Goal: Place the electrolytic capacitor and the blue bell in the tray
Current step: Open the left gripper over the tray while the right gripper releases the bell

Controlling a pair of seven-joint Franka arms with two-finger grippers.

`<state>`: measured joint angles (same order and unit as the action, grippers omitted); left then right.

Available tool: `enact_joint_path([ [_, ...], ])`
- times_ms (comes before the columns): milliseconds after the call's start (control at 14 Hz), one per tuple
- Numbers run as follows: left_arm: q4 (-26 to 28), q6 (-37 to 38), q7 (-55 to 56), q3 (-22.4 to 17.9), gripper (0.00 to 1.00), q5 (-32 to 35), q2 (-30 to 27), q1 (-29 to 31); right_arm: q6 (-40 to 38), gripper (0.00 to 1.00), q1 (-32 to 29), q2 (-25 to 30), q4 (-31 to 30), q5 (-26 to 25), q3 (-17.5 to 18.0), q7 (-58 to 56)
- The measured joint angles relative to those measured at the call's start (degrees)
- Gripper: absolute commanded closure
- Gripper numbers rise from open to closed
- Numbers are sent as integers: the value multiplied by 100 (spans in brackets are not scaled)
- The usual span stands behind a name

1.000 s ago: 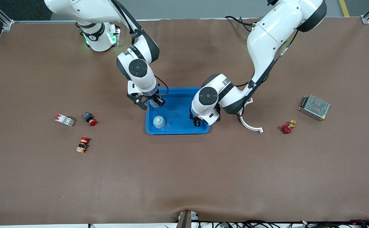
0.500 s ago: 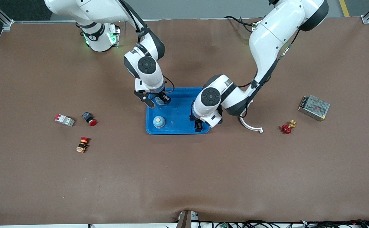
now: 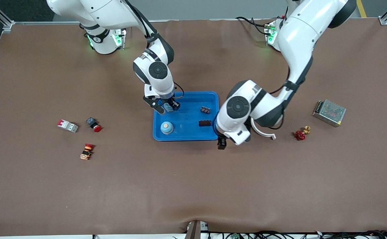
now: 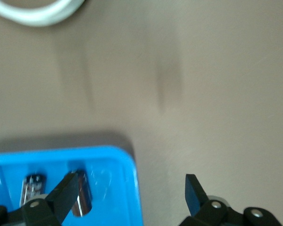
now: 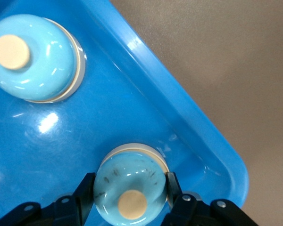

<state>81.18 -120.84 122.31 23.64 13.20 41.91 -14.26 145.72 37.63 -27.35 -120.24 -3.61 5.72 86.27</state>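
We see the right gripper point(image 5: 129, 195) clamped on a blue bell point(image 5: 130, 180), button up, low over the tray point(image 3: 187, 134). A second bell point(image 3: 167, 127) sits in the tray, nearer the camera. Two capacitors point(image 3: 204, 123) lie flat in the tray, their long axes hard to read. The left gripper point(image 4: 132, 193) is open over the tray's corner, empty.
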Motion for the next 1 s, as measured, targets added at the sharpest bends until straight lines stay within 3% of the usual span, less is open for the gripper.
enact_joint_path([
  [500, -101, 548, -1683, 9, 0, 14, -784, 673, -16, 100, 5, -105, 176, -50, -5, 195],
  [1000, -115, 1387, -4815, -2, 0, 40, -1684, 1138, -49, 98, 9, -146, 253, -132, -5, 224],
])
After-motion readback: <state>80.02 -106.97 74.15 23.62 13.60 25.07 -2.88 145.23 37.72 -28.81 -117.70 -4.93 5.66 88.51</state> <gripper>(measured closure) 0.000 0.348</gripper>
